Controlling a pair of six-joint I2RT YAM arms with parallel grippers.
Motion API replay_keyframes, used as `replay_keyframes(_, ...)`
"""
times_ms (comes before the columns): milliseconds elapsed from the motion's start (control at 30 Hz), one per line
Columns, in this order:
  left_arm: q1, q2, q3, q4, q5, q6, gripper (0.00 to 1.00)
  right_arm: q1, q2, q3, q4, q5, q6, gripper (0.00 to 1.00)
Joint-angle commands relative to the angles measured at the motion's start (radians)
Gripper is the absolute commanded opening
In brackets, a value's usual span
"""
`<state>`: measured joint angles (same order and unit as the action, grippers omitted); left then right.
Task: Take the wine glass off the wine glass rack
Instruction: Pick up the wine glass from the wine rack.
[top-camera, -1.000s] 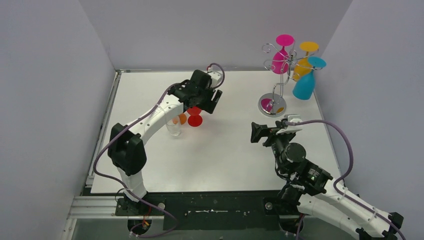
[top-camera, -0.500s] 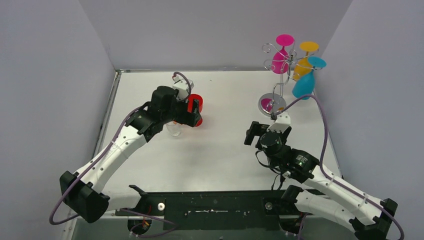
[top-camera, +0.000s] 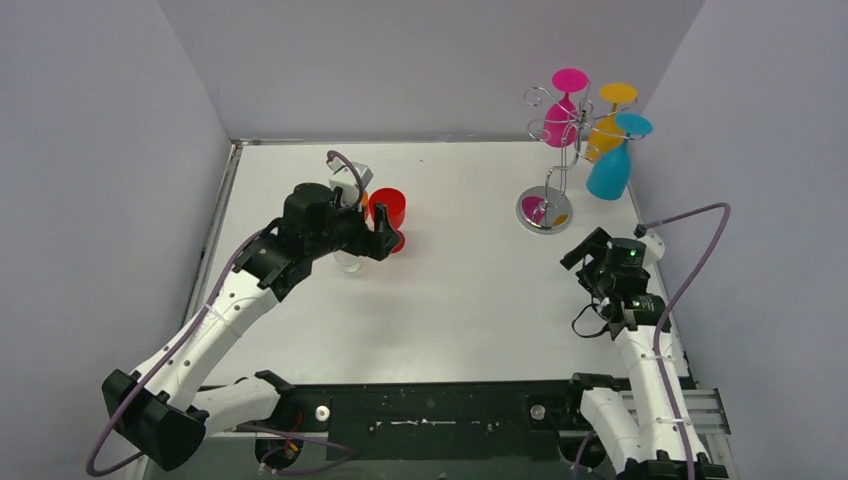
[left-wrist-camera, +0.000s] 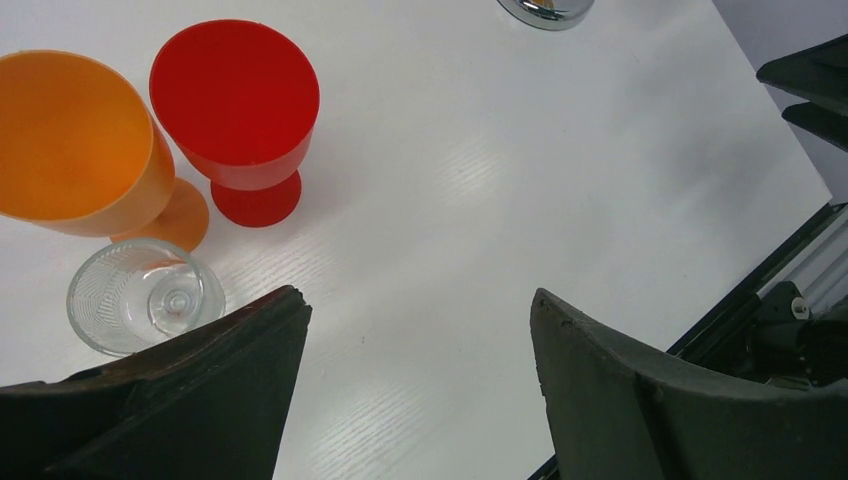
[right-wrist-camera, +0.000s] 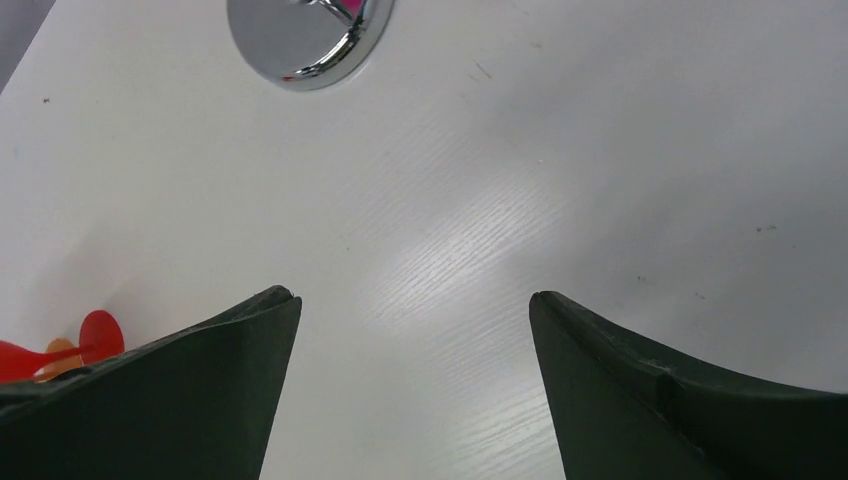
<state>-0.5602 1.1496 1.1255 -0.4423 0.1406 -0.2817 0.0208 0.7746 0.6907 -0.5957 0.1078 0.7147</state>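
Currently: blue glass (top-camera: 607, 172) is hanging bowl-down, stem vertical, on rack (top-camera: 530, 211), far-right, ahead of nearer right fingers (top-camera: 585, 250), gaping empty; left fingers (top-camera: 383, 238), also gaping empty, are lying well apart.

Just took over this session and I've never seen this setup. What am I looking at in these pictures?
Two robot arms are bolted at the near edge of a white table. The wide picture looks down from above and behind; the other two come from wrist cameras, dark fingers at the bottom. The left gripper is open and empty near a red glass, an orange glass and a clear glass, all standing. The right gripper, also open and empty, is near the wine glass rack, where a pink glass, a yellow glass and a blue glass hang upside down.
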Motion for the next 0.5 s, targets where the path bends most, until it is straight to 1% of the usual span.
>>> replay_keyframes(0,0.004,-0.084,-0.037,0.032,0.022,-0.032,0.79,-0.223,-0.001,-0.015,0.035,-0.269,0.002,0.88)
replay_keyframes(100,0.005,-0.097,-0.05,0.021,0.014,-0.031,0.79,-0.34,-0.033,0.002,0.06,-0.293,0.022,0.89)
replay_keyframes(200,0.005,-0.096,-0.036,-0.006,0.014,-0.02,0.79,-0.427,0.01,0.067,0.075,-0.358,-0.005,0.9)
replay_keyframes(367,0.005,-0.107,-0.035,-0.019,-0.005,-0.003,0.8,-0.486,0.145,0.248,0.081,-0.427,-0.056,0.91)
replay_keyframes(467,0.005,-0.099,-0.03,-0.01,0.002,0.003,0.8,-0.489,0.197,0.365,0.067,-0.391,-0.067,0.93)
